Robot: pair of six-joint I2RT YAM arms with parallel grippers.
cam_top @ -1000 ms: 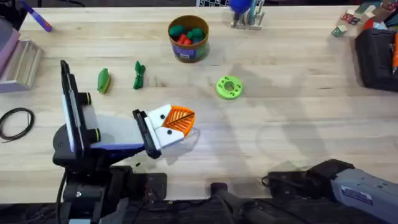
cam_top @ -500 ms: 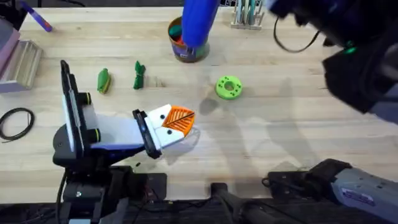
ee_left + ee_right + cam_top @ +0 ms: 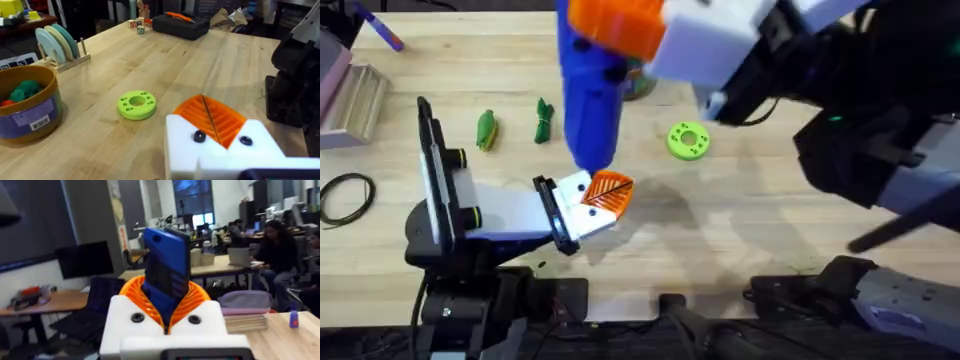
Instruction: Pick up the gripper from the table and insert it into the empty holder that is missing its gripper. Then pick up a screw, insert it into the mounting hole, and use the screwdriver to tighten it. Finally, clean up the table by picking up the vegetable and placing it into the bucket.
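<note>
Screwdriver (image 3: pixel 588 95): held upright in the right end effector (image 3: pixel 650 30), orange pads clamped round its blue body as the right wrist view shows; tip pointed down at the left arm's white mount, judged so the screw hole is met squarely.
Left end effector (image 3: pixel 595 200): rested low on the table (image 3: pixel 740 240), presented sideways toward the screwdriver; open or shut cannot be told.
Holder (image 3: pixel 220 150): white block with an orange ribbed finger (image 3: pixel 212 117) seated in it; two dark screw points are seen on its face.
Open room: bare wood lies to the right of the mount.
Green disc (image 3: pixel 688 140): near the mount; a sideways swing is to be avoided.
Vegetables (image 3: pixel 486 130): two green pieces lie beyond the left arm, not yet cleared.
Bucket (image 3: pixel 25 107): at the far edge, partly hidden overhead by the screwdriver, already holding items.
</note>
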